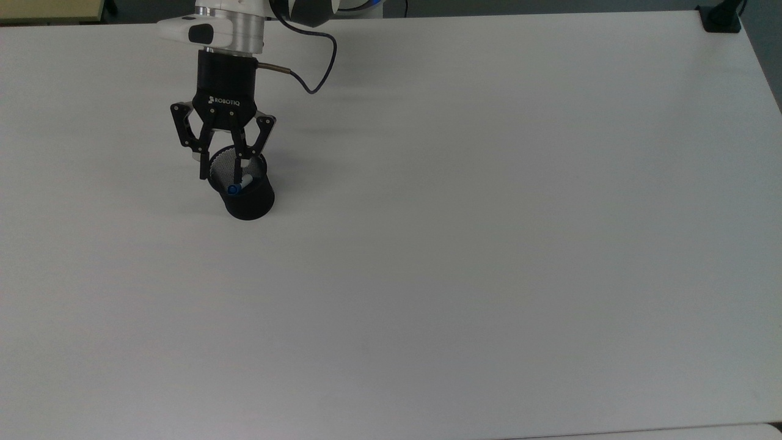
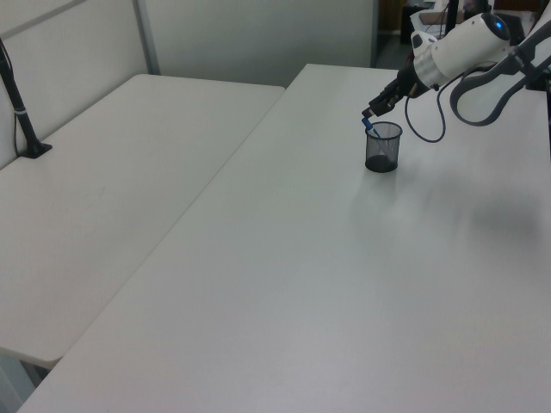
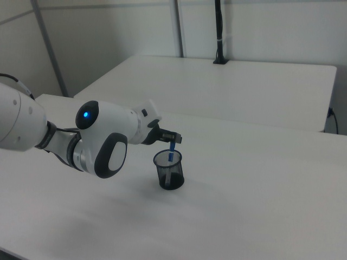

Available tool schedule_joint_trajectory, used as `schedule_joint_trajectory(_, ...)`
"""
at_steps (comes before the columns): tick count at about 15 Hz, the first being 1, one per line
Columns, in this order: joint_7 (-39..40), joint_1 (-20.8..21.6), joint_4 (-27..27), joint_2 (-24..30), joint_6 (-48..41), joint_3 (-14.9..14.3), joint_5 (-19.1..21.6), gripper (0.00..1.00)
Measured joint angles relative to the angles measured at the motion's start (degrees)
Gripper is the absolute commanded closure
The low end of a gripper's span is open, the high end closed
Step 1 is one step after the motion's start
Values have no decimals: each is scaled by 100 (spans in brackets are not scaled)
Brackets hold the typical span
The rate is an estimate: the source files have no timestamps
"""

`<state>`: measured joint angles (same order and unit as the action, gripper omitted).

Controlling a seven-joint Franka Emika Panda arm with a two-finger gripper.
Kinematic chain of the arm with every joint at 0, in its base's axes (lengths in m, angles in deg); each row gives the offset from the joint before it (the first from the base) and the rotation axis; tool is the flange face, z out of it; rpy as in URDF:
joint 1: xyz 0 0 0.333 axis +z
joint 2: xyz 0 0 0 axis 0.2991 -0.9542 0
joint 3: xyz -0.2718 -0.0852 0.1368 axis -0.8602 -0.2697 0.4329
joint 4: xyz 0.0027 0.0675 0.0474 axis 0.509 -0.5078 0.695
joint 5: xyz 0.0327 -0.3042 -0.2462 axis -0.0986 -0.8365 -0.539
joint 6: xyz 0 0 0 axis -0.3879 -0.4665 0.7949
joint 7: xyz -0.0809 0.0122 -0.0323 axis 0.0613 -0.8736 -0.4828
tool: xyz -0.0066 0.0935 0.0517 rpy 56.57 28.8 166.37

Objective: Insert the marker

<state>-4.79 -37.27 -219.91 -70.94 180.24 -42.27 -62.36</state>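
Hand (image 1: 221, 172) half open, above mesh cup (image 1: 247, 198); marker (image 1: 237, 186) loose inside, leaning on rim.

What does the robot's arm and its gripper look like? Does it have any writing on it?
The arm is round and white with dark grey joints and a small glowing blue light. Its wrist has a silver ring. The gripper is black, with two thin fingers on jointed links, and white letters on it say ROBOTIQ. A dark cable loops out from the side of the wrist.

White arm (image 3: 103, 143), black ROBOTIQ pincer (image 1: 221, 171)
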Motion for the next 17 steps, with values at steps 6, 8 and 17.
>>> schedule_joint_trajectory(6, -472, -15, 174, 212, -279, 1, 0, 0)
schedule_joint_trajectory(8, -734, -12, 465, 347, -1008, 10, 0, 0)
schedule_joint_trajectory(17, -2110, 386, 2828, 688, -6402, 96, 8, 0)
